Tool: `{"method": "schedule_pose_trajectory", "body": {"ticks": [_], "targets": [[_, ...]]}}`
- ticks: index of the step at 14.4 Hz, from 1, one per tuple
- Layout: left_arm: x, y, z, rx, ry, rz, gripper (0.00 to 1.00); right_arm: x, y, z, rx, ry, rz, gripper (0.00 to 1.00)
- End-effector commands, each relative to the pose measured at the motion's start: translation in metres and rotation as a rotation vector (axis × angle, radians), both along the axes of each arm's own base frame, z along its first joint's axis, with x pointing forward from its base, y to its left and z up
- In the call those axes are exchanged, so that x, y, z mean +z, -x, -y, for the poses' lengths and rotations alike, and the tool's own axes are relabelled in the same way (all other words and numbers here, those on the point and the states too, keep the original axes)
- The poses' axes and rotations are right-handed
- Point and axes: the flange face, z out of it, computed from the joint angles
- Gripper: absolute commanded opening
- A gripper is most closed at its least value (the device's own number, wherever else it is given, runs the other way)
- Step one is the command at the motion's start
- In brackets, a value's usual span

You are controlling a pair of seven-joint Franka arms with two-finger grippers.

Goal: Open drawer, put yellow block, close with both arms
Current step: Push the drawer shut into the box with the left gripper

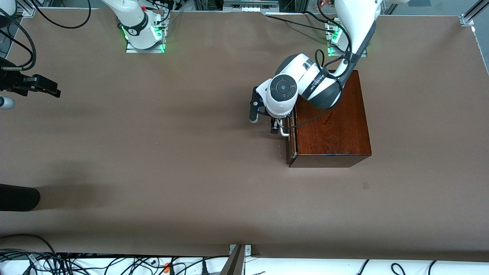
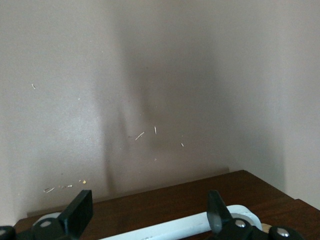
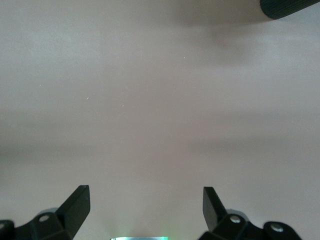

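Observation:
The dark reddish-brown wooden box [image 1: 336, 122] stands toward the left arm's end of the table. Its drawer [image 1: 292, 143] faces the right arm's end and sits close against the box. The white bar handle [image 1: 283, 130] is on the drawer front. My left gripper [image 1: 275, 128] is at the handle and open. In the left wrist view the handle [image 2: 185, 227] lies between the left gripper's [image 2: 148, 210] spread fingers, in front of the drawer front [image 2: 175, 202]. My right gripper [image 1: 53, 91] waits open and empty over bare table at the right arm's end, as the right wrist view [image 3: 145, 200] shows. The yellow block is out of view.
A black rounded object [image 1: 19, 196] reaches in at the right arm's end of the table, nearer to the front camera; it also shows in the right wrist view [image 3: 290, 7]. Cables [image 1: 114, 263] run along the near table edge. The brown tabletop [image 1: 172, 152] spreads in front of the drawer.

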Motion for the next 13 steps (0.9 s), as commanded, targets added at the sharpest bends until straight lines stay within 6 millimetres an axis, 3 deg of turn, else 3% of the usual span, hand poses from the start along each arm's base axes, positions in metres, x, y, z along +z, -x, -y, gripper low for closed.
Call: {"method": "schedule_pose_trajectory", "body": {"ticks": [1,11,13], "targets": [[0.011,-0.006,-0.017,-0.028,-0.046,0.028,1.0,0.01,0.001,0.001,-0.005,-0.016,0.022,1.0],[0.027,-0.007,-0.015,-0.006,-0.036,0.025,1.0,0.012,0.0,0.001,-0.005,-0.015,0.027,1.0],[0.066,0.0,-0.006,0.018,-0.01,0.076,1.0,0.013,0.0,0.001,-0.005,-0.015,0.027,1.0]]}}
